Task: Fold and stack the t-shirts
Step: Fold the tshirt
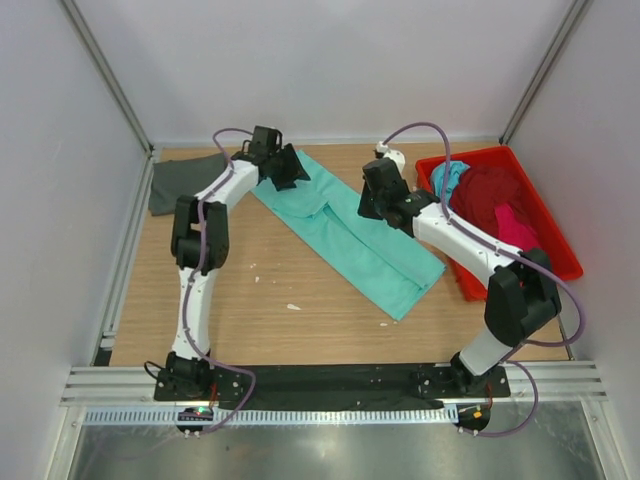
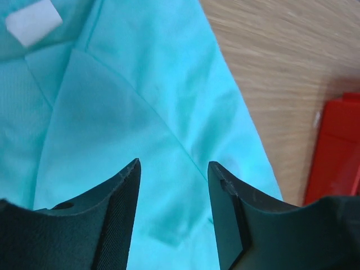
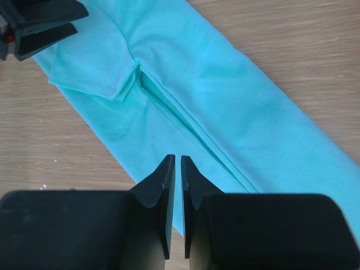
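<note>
Only the overhead view shows the dark grey t-shirt (image 1: 185, 180) at far left. My left gripper (image 2: 174, 166) hangs open and empty over the mint green t-shirt (image 1: 350, 235); its wrist view alone catches the white label (image 2: 32, 21). My right gripper (image 3: 178, 160) is pinched together, gripping nothing, above that shirt's folded seam.

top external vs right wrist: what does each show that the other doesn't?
Only top external: dark grey t-shirt, red tray holding maroon shirt, pink shirt, turquoise shirt. Only right wrist: jaws of the right tool, shut and empty, over the long fold. Both: mint green t-shirt on the table, left tool at its far end.
</note>
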Controlling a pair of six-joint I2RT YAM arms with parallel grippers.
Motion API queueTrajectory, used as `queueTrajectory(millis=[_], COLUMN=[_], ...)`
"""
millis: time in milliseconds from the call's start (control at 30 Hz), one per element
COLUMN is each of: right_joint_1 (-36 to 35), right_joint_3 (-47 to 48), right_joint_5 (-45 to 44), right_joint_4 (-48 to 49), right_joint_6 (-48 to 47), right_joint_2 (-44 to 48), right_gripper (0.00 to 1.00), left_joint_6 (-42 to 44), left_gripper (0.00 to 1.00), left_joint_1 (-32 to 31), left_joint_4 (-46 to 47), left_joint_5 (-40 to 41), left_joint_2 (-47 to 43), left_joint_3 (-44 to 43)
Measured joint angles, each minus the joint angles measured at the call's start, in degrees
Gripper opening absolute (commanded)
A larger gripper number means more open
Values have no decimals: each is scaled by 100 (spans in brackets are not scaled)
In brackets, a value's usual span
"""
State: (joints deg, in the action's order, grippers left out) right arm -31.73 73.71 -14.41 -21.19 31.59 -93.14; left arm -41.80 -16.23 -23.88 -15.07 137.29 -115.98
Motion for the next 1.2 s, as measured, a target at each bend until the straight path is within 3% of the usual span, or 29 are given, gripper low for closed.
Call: queueTrajectory(millis=[167,300,400,500,700,1200], right_joint_1=[28,125,282,398,417,448], right_joint_3=[-98,-280,-367,-382,-417,-557], right_joint_5=[-111,-208,-238,-267,-260,-195], right_joint_4=[-317,-612,-896,-1145,-1526,-1792], right_joint_6=[-2,-2,0,-2,-13,-26], right_joint_2=[632,1464,2017,2430,2924,3064], right_gripper=[15,15,14,14,14,14], left_joint_6=[50,-9,-96,-186,-468,-1539], left_gripper=[54,42,29,21,15,12], left_joint_1=[-118,-503,-1202,-2114,-3613,-4122], left_joint_4=[210,638,874,907,861,929], left_joint_5=[4,33,140,234,483,1360], left_joint_2=[-1421,-2334,-2621,-2551,-2105,-1943], left_joint_3=[1001,1663,2201,2629,2968,3773])
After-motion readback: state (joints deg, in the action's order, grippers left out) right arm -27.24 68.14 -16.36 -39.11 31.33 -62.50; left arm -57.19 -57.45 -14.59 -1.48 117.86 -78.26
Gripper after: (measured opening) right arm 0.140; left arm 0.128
